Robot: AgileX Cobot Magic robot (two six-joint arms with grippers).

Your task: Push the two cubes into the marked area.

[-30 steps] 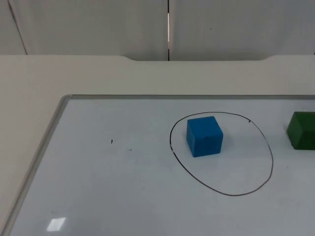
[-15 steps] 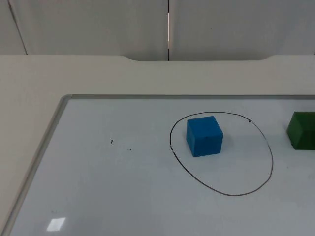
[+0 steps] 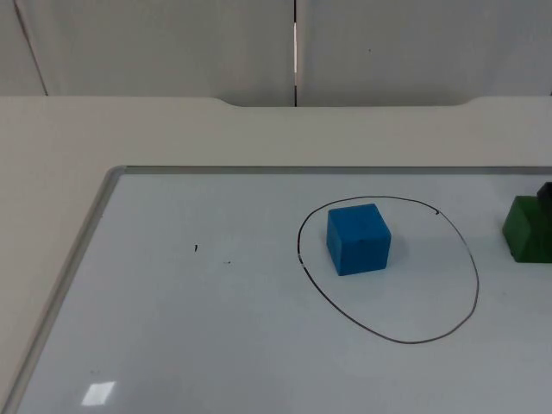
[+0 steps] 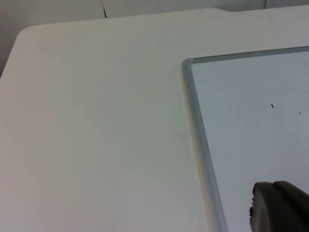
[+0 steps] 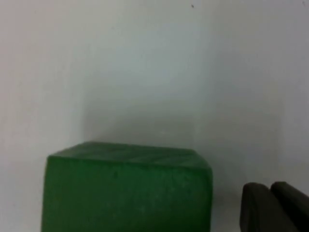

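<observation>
Since half a second ago, a dark piece of the right gripper [image 3: 545, 191] has edged in just behind the green cube [image 3: 528, 229], on the side facing away from the circle [image 3: 476, 285]; nothing else on the whiteboard [image 3: 172, 328] has shifted. That placement suggests the right arm is lining up behind the cube, with the shove into the marked area not yet begun. From its wrist camera, two black fingertips sit just beside the cube's edge (the fingers are pressed together).

The green cube [image 5: 128, 191] is a matte, foam-like block, resting flat just outside the circle. The blue cube [image 3: 358, 238] already stands inside the circle, close to its far rim, so only the green one is left to move.

The left gripper [image 4: 277, 208] waits well away from the circle, over the whiteboard's frame [image 4: 198, 140]; its fingers are pressed together too.
</observation>
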